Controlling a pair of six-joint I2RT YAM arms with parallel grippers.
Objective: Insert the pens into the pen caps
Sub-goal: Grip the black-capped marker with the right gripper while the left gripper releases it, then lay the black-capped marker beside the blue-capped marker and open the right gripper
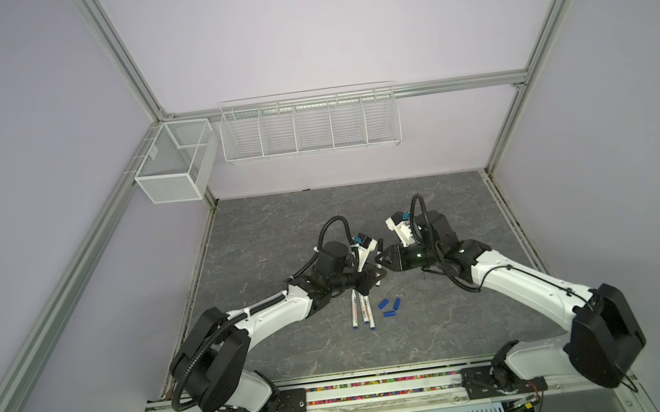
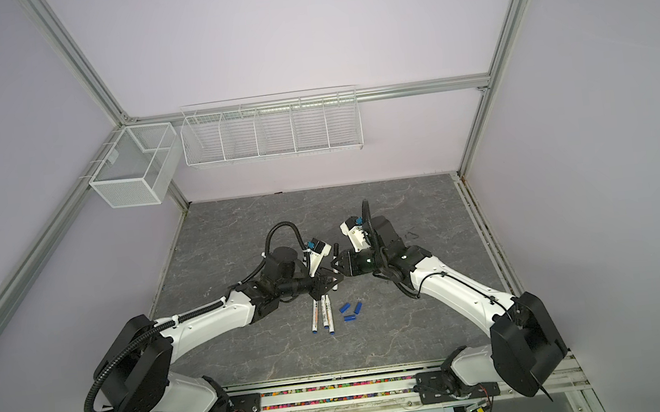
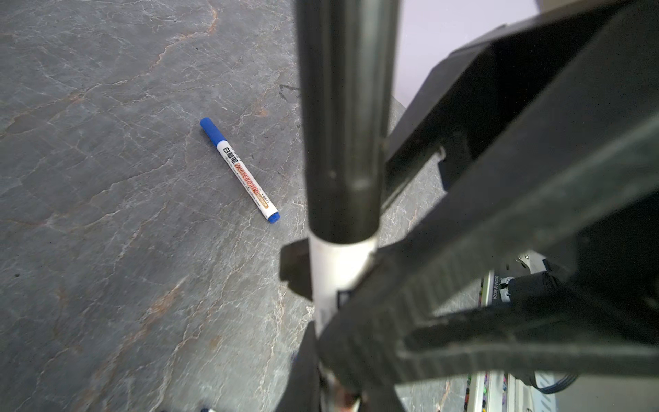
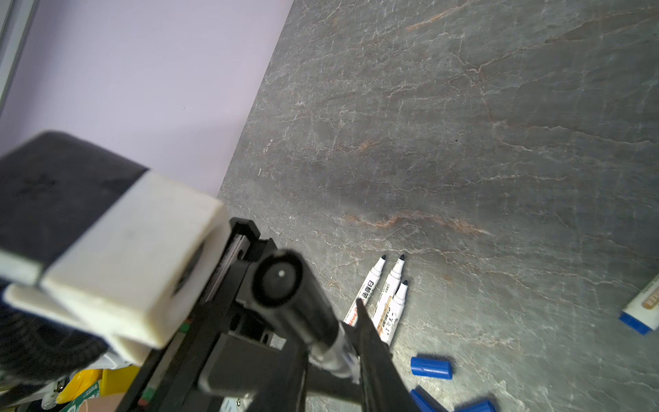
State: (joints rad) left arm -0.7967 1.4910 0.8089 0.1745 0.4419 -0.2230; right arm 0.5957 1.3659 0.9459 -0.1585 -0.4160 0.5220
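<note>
L arm reaches in from front-left, wrist approx level. Left gripper [image 1: 372,276] is clamped on a black-capped pen [image 1: 380,247], held at a slant. R arm comes in opposite. Right gripper [image 1: 380,259] points at L, its fingers [image 3: 293,267] straddling the barrel; pinching or not, unclear.

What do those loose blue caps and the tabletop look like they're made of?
Blue caps: probably moulded plastic, smooth and slightly glossy, judging by the even colour and soft highlights. Tabletop: a grey, matte, stone-look surface with pale and rust-coloured veins. Whether it is real stone or printed laminate cannot be told.
</note>
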